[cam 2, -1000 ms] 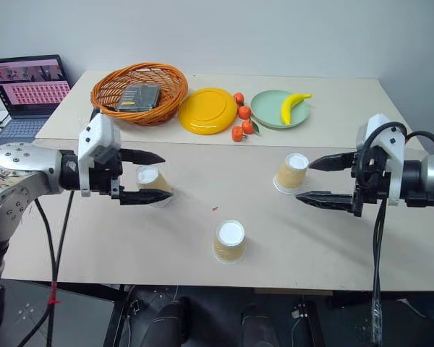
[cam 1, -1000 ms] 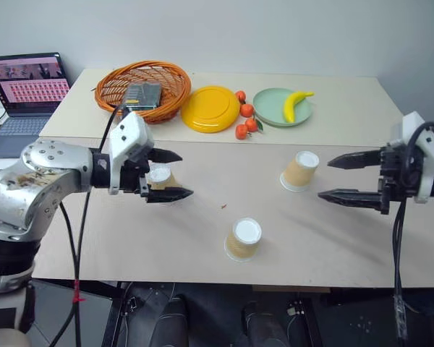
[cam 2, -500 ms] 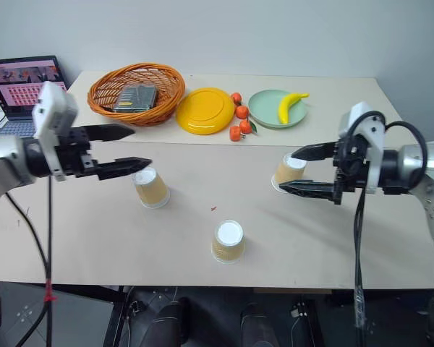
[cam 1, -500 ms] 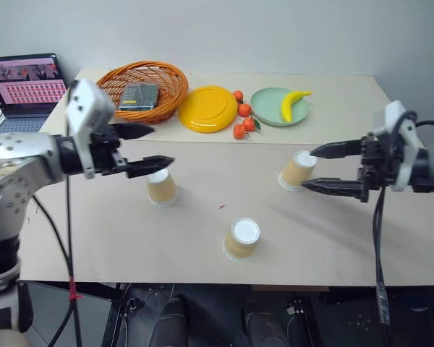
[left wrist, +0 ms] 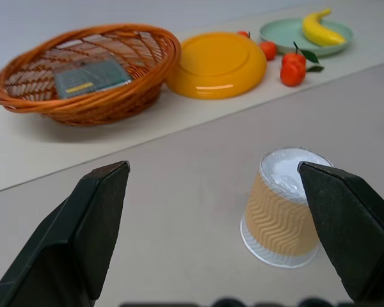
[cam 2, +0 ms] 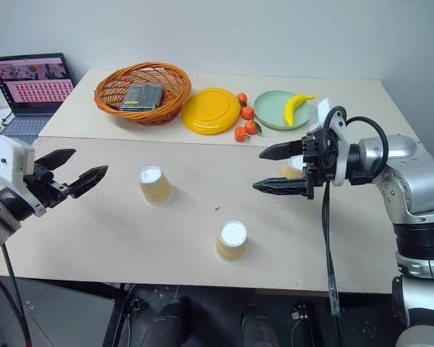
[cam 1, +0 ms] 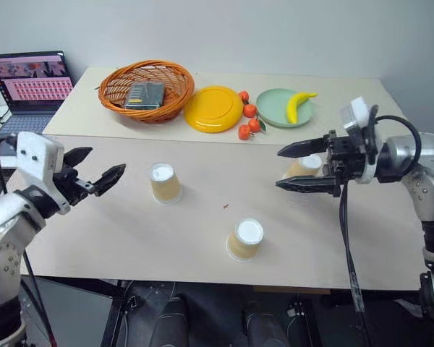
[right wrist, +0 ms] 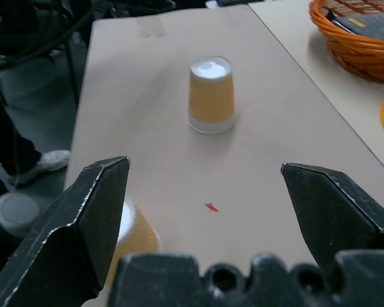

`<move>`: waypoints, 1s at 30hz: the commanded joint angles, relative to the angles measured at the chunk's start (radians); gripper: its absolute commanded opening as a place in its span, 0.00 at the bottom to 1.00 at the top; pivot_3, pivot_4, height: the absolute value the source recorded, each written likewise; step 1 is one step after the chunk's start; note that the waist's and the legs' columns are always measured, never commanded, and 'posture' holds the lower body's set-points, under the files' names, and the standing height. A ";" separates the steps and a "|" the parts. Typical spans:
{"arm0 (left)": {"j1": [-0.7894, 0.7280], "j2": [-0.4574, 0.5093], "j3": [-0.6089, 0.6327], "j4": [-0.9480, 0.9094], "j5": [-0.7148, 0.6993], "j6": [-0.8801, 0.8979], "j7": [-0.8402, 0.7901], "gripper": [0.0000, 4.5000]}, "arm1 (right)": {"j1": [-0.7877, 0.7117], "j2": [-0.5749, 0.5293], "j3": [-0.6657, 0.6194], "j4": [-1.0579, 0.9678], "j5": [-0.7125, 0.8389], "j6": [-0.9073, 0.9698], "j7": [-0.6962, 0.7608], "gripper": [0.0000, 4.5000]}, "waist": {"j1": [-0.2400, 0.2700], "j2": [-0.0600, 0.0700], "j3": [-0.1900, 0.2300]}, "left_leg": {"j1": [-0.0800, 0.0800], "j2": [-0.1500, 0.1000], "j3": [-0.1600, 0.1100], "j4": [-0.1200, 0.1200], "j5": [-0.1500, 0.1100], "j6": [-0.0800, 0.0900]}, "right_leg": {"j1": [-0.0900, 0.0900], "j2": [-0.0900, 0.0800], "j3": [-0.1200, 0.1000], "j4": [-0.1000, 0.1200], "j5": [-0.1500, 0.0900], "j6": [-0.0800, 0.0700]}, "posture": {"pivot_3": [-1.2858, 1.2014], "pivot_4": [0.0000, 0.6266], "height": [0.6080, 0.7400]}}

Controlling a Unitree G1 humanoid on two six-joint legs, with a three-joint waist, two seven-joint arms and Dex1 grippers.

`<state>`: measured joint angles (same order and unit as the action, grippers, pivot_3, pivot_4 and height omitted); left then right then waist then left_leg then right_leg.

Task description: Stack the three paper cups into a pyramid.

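Three upturned paper cups (cam 1: 164,182) stand apart on the worktop (cam 1: 130,224); the left gripper (cam 1: 94,170), fingers spread and empty, hovers at its left edge, while the right gripper (cam 1: 289,168), likewise wide and empty, flanks the right-hand cup.

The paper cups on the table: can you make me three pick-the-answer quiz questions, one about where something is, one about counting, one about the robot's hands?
1. Where is the yellow banana?
A. on the pale green plate
B. in the orange wicker basket
C. on a cup

2. How many tan paper cups stand on the beige table?
A. two
B. three
C. five

3. How is the left hand?
A. open, holding nothing
B. shut on a cup
C. holding the banana

Answers: 1 A, the banana lies on that plate. 2 B, three separate cups, none stacked. 3 A, its fingers are spread apart, away from the cups.
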<state>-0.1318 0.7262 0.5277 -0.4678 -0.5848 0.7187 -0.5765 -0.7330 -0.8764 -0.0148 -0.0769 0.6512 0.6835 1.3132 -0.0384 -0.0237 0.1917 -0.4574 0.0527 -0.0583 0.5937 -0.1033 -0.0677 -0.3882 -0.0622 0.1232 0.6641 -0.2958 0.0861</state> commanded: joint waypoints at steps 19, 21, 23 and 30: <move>0.147 0.055 0.002 -0.247 -0.140 0.010 -0.027 1.00 | 0.150 0.048 0.100 -0.256 0.013 0.066 -0.069 0.99 | -0.003 -0.004 -0.002 | 0.001 0.000 0.001 0.000 0.000 0.000 | 0.000 0.000 0.000 0.000 0.000 0.000 | 0.52 0.24 0.94; 0.140 0.076 0.001 -0.244 -0.163 0.027 -0.032 1.00 | 0.177 0.074 0.110 -0.259 0.011 0.067 -0.094 0.99 | -0.004 -0.004 -0.002 | 0.001 0.000 0.001 0.000 0.000 0.000 | 0.000 0.000 0.000 0.000 0.000 0.000 | 0.52 0.24 0.94; 0.137 0.086 0.001 -0.236 -0.171 0.033 -0.033 1.00 | 0.200 0.085 0.132 -0.259 -0.018 0.051 -0.109 0.99 | -0.005 -0.004 -0.002 | 0.001 0.000 0.001 0.000 0.000 0.000 | 0.000 0.000 0.001 0.000 0.000 0.000 | 0.52 0.24 0.94; 0.125 0.122 -0.011 -0.210 -0.176 0.036 -0.042 1.00 | 0.226 0.122 0.160 -0.272 -0.050 0.039 -0.143 0.99 | -0.005 -0.004 -0.002 | 0.001 0.001 0.000 0.000 0.000 0.000 | 0.000 0.000 0.000 0.000 0.000 0.000 | 0.52 0.24 0.94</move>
<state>0.0076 0.8307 0.5124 -0.6684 -0.7489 0.7500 -0.6114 -0.4995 -0.7594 0.1493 -0.3168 0.6032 0.7475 1.1772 -0.0435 -0.0276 0.1893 -0.4566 0.0532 -0.0578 0.5937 -0.1034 -0.0678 -0.3885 -0.0618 0.1236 0.6640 -0.2959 0.0857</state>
